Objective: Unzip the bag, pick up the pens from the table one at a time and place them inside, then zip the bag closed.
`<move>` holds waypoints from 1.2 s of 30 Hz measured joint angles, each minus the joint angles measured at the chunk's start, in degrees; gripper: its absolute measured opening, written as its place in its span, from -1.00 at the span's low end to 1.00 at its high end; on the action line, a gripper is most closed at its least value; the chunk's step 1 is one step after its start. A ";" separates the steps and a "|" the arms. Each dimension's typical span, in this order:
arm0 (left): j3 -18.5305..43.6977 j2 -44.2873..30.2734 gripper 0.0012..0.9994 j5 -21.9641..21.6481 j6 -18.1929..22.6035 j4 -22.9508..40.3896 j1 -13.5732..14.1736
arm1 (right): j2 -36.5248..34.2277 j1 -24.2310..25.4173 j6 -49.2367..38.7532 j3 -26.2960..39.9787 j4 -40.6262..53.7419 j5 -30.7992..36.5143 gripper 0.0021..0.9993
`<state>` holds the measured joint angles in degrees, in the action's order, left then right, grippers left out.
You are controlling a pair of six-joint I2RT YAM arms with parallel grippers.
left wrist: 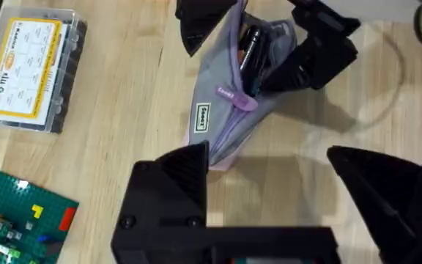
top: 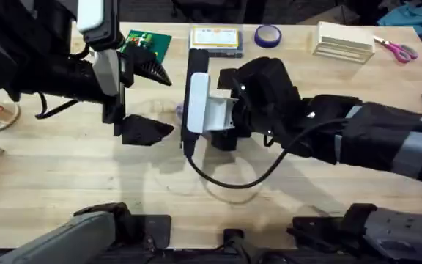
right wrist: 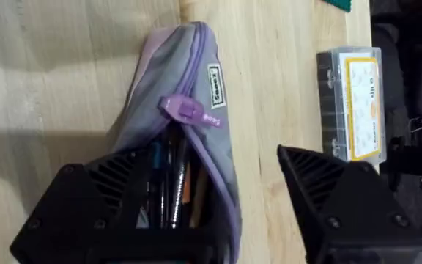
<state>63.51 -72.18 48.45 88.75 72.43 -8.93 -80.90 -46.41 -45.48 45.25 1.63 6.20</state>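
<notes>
Looking at this, we've got the bag half open with pens already inside. Our right gripper is spread, one finger at the open mouth; the left gripper is spread too, just off the zipped end. If nothing pins that end, pulling the zipper tab could just drag the whole bag along.

It looked like a robotics lab or workshop: a butcher-block table carried test props, namely a labelled parts box, a Lego plate, tape and scissors, between two mounted arms.
</notes>
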 joint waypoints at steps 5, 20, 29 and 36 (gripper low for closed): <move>0.00 0.00 0.99 0.00 0.00 0.01 0.00 | 0.00 -0.02 0.62 0.00 -0.31 1.63 1.00; 0.00 0.00 0.99 0.00 0.00 -0.01 0.00 | 13.93 -0.04 20.04 0.00 0.57 8.81 1.00; 0.00 0.00 0.99 0.00 0.00 0.01 0.00 | 20.45 -0.04 39.98 0.00 3.04 8.79 1.00; -0.02 0.00 0.99 -0.02 0.00 -0.19 0.00 | 20.55 -0.07 53.52 0.00 5.01 8.79 1.00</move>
<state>63.48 -72.18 48.42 88.75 72.25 -8.93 -60.36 -46.48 8.04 45.25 6.63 14.98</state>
